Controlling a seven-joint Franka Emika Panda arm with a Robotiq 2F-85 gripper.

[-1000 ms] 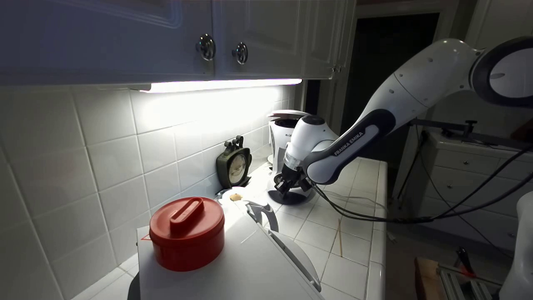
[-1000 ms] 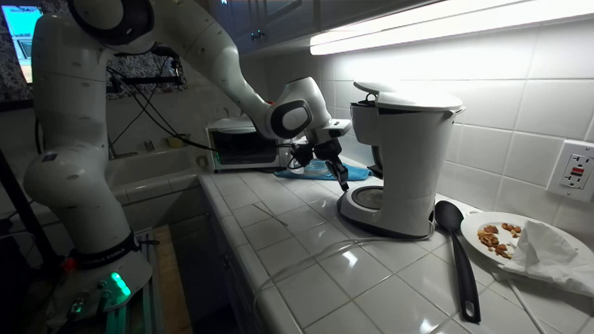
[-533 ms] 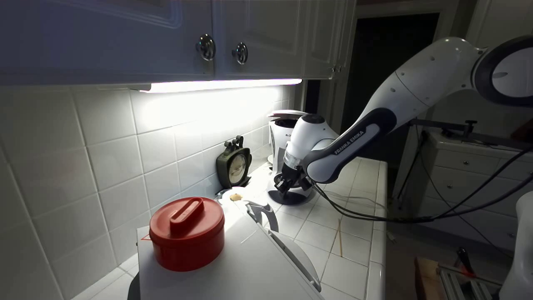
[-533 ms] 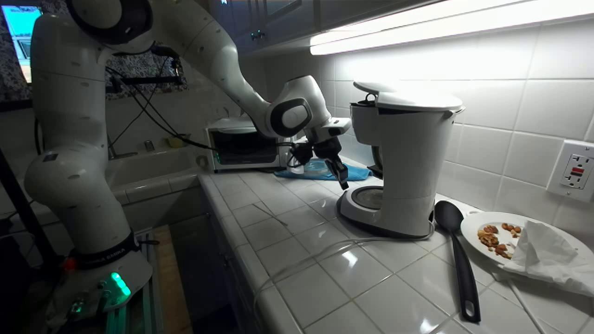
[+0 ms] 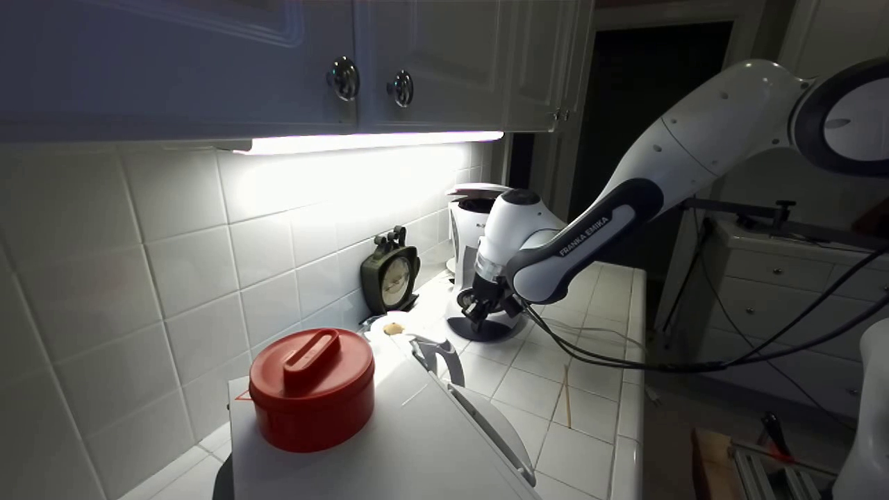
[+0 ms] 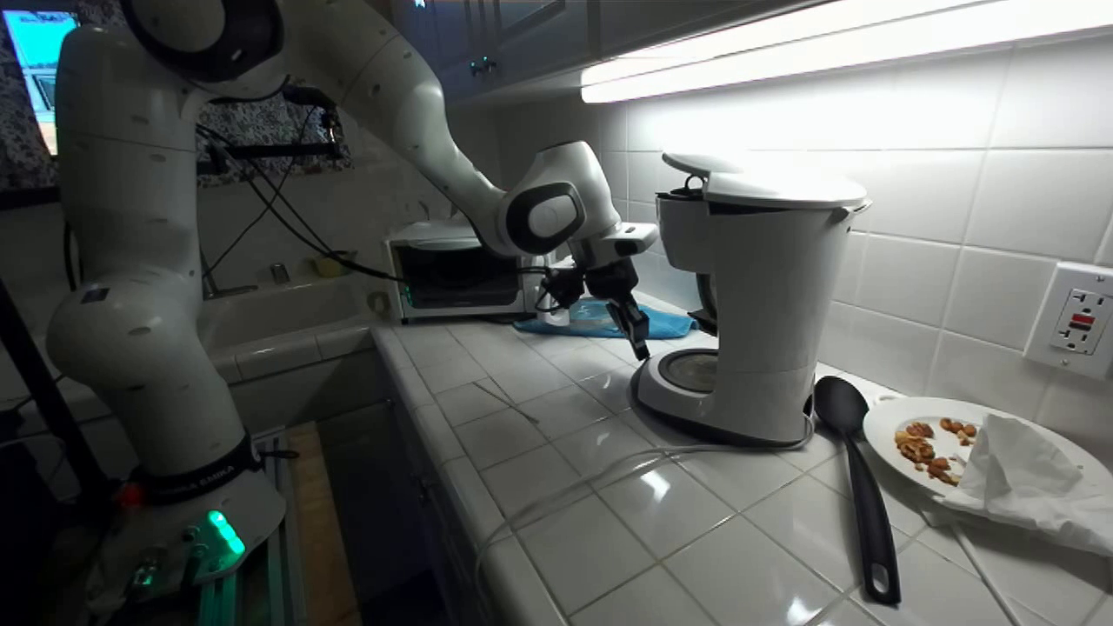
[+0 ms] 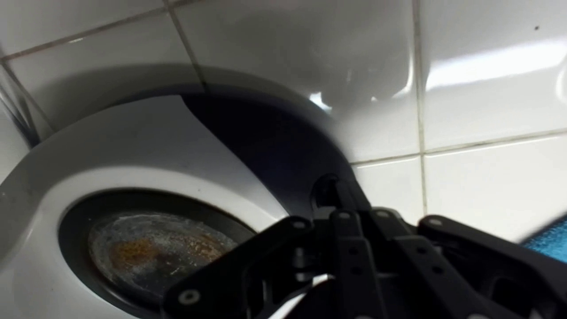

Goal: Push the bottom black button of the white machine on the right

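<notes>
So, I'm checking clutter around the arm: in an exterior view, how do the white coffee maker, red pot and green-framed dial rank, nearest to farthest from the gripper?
1. White coffee maker: base right at the gripper.
2. Green-framed dial: by the tiled wall, between the other two.
3. Red pot: on the white appliance in the foreground.

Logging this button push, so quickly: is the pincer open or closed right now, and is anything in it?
Pincer: closed, with nothing visible held in it.
</notes>
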